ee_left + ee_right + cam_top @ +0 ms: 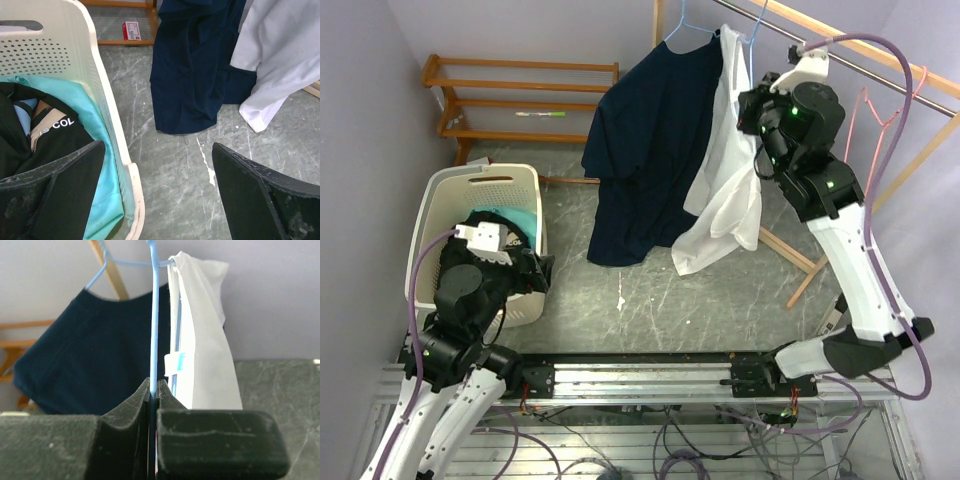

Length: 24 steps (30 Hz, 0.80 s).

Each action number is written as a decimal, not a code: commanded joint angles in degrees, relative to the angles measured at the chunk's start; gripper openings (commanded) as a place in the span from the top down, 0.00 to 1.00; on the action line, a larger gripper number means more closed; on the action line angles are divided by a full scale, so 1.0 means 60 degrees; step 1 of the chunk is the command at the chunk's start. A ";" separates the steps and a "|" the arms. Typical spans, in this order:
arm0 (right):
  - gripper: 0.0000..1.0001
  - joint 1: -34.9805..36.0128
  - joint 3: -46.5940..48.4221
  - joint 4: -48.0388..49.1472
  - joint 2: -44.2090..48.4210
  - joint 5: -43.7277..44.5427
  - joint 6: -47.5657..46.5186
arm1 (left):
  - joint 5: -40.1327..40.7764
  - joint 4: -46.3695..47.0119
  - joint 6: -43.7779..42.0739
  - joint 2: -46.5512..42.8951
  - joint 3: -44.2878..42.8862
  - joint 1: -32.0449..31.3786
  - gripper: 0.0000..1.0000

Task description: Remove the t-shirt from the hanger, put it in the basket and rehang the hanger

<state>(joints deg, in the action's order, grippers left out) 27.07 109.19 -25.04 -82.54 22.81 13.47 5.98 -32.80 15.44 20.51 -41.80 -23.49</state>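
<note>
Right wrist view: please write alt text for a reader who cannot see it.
The right hand is shut on a thin blue hanger that runs straight up the frame. A white t-shirt hangs just right of it, and a navy t-shirt hangs to the left.

Right fingers [220,440] hide the blue hanger [154,315] lower down.
</note>
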 commanded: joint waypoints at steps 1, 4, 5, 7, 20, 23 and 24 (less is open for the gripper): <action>1.00 -0.0030 -0.1255 0.0134 0.1390 -0.1862 0.0738 | -0.0444 0.0304 -0.0319 -0.0380 -0.0257 -0.0100 0.00; 1.00 -0.0029 -0.2158 0.0013 0.2203 -0.2423 0.0841 | -0.0675 0.0592 -0.0420 -0.0840 -0.0221 -0.0110 0.00; 1.00 -0.0029 -0.2323 -0.0084 0.2434 -0.2624 0.0868 | -0.0837 0.0742 -0.0481 -0.0939 -0.0212 -0.0110 0.00; 1.00 -0.0029 -0.2620 -0.0301 0.2939 -0.3289 0.0893 | -0.1435 0.1150 -0.0652 -0.0989 -0.0250 -0.0100 0.01; 1.00 -0.0023 -0.5833 0.0875 0.5157 -1.3748 0.2058 | -0.8356 -0.0132 -0.2192 0.3655 -0.5827 -0.0099 0.08; 1.00 -0.0020 -0.6663 0.1410 0.5295 -1.4595 0.2346 | -0.9428 0.0049 -0.2483 0.3948 -0.6196 -0.0104 0.14; 1.00 -0.0015 -0.6865 0.1451 0.5269 -1.4703 0.2327 | -0.9755 0.0209 -0.2491 0.3973 -0.6163 -0.0100 0.16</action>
<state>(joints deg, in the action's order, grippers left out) 27.00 71.50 -23.35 -51.46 -50.74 24.25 -37.82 -30.96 3.62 43.48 -76.82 -23.57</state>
